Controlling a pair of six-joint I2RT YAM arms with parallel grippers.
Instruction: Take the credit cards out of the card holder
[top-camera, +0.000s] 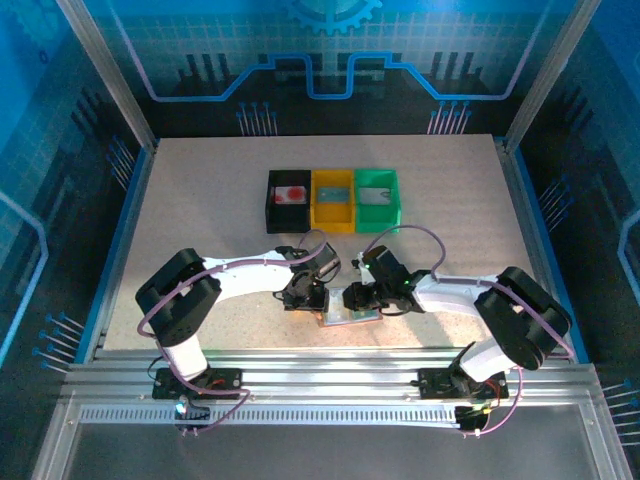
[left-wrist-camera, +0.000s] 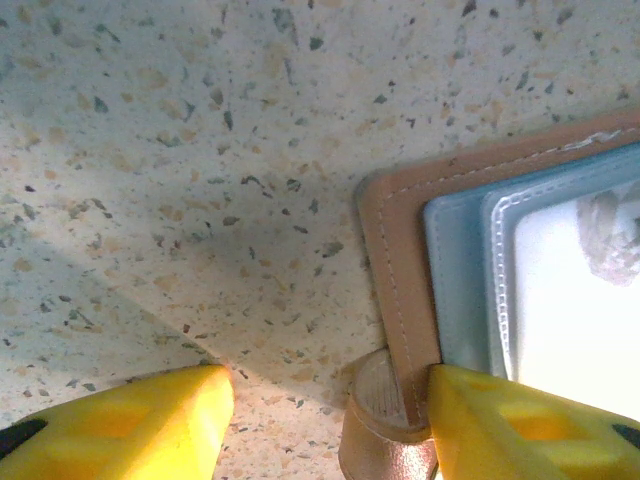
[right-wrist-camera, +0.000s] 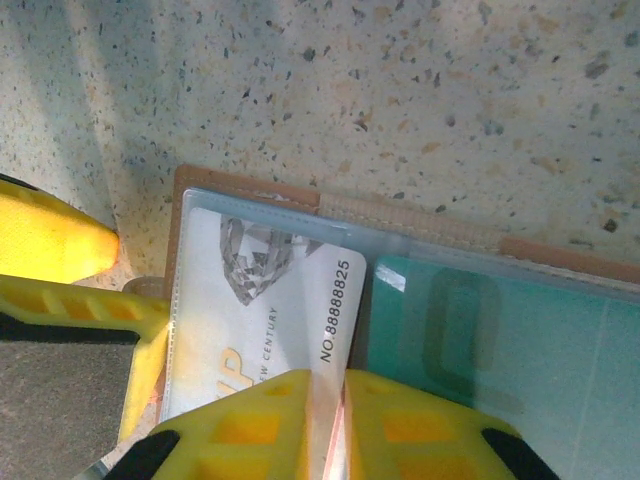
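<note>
Card holder: we see the salmon card holder (left-wrist-camera: 392, 260) lying open and flat on the speckled table (top-camera: 200, 200), grey-blue lining up, with a gripper at each side of it.
Left gripper: at the holder's left edge, the left gripper (left-wrist-camera: 328, 395) has its yellow fingers wide apart and nothing clamped; one finger sits over the lining just inside the stitched border; the other is over bare table, off the holder; a rounded salmon tab (left-wrist-camera: 385, 430) of the holder lies between them, close to the inner finger.
Right gripper: over the holder's middle, the right gripper (right-wrist-camera: 330, 385) has its fingertips almost together; a thin pink sliver (right-wrist-camera: 337, 430) shows in the slit between them; we cannot tell whether it is a card's edge or part of the holder.
Teal card: the teal card (right-wrist-camera: 500, 350) lies inside the holder, just right of the sliver, under a translucent pocket.
White card: a white card (right-wrist-camera: 270, 300) printed NO.88888825 sits in the holder's clear pocket, just left of the sliver.
Red card: the red card (top-camera: 292, 193) is out of the holder; it lies in the black bin (top-camera: 271, 195), well beyond the holder's far side.
Bins: the yellow bin (top-camera: 333, 224) and green bin (top-camera: 378, 224) stand in a row with the black one, touching; each holds something pale, too small for us to name.
</note>
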